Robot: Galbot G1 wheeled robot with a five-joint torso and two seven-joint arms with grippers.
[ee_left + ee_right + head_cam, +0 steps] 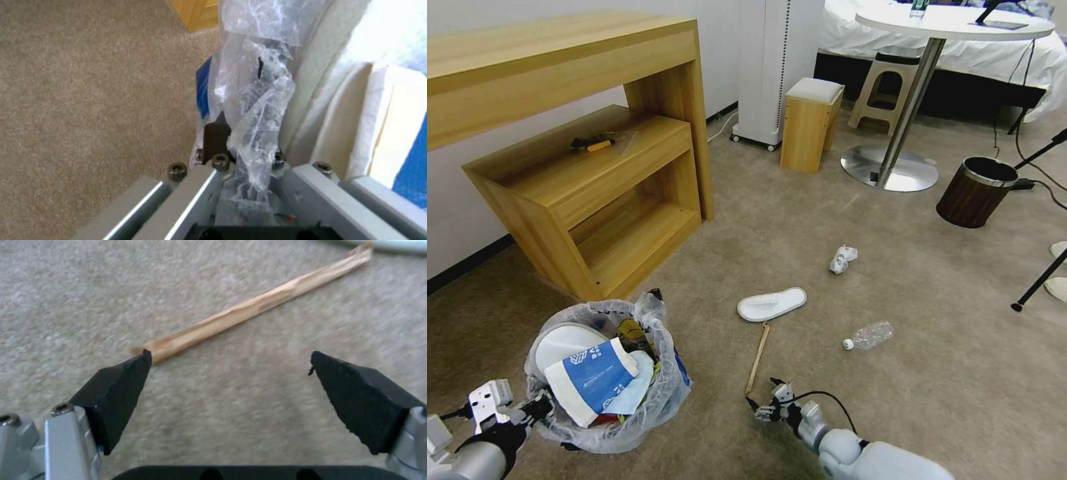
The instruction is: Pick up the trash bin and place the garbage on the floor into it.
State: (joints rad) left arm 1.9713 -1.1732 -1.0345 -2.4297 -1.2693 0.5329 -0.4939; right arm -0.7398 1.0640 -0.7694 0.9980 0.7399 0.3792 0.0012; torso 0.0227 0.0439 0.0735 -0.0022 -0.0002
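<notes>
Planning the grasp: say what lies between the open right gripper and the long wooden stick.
Bare beige carpet; in the right wrist view the right gripper sits at the wooden stick's near end.

Wooden desk (580, 133) at wall; brown bin (975, 191) beside round table (954, 23); wooden stool (810, 123).

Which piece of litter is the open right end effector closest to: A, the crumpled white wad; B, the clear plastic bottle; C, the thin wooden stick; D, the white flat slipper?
C: the right end effector hangs open at the near end of the thin wooden stick.
</notes>
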